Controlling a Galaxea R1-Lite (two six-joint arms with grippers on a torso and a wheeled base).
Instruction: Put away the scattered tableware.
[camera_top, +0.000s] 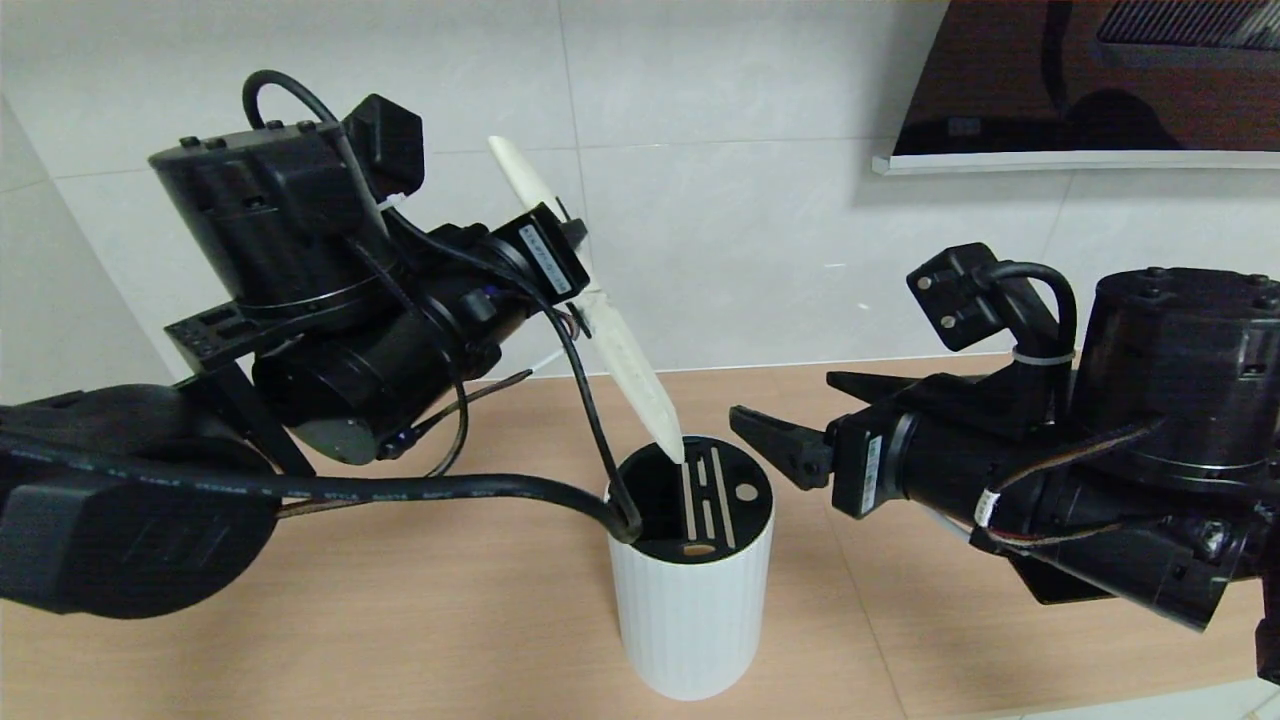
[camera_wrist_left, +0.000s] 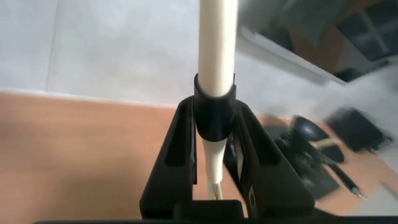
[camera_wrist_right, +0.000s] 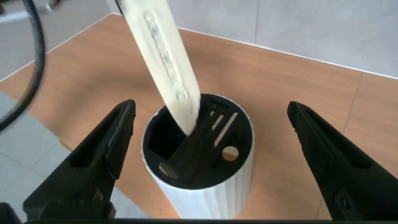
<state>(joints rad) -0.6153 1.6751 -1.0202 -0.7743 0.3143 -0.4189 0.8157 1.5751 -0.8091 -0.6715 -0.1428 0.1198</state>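
Step in hand, by the look of it: seating a knife in the holder. The L claw (camera_top: 585, 275) is pinching a cream-white, flat-bladed knife (camera_top: 630, 365) approx. where handle meets blade, w/ its black fingers (camera_wrist_left: 180, 155) pressed in on either side. The knife hangs tilted, handle up toward 11 o'clock and tip down toward 5 o'clock. The tip is right at the big open compartment on the 9 o'clock side of the white ribbed cylindrical holder (camera_top: 690, 620); whether it touches the rim can't be told. The holder stands upright on the pale wood-grain tabletop (camera_top: 400, 620), btw. the two arms. The R claw (camera_top: 782, 395) is spread wide w/ nothing in it, at 3 o'clock of the holder, near but apart. Next move prob. calls for bringing the knife nearer upright, lowering the blade into the opening, then letting go. At this tilt the blade could catch the insert's edge or nudge the holder, which looks light. Materials: the knife looks matte, plastic or ceramic, w/ a smooth rounded handle and a faint patterned strip along the blade face. The holder wall is matte white w/ fine vertical ribs. Its top is a flat black insert (camera_top: 735, 515) w/ narrow straight slots across the centre and a small round hole toward 3 o'clock.
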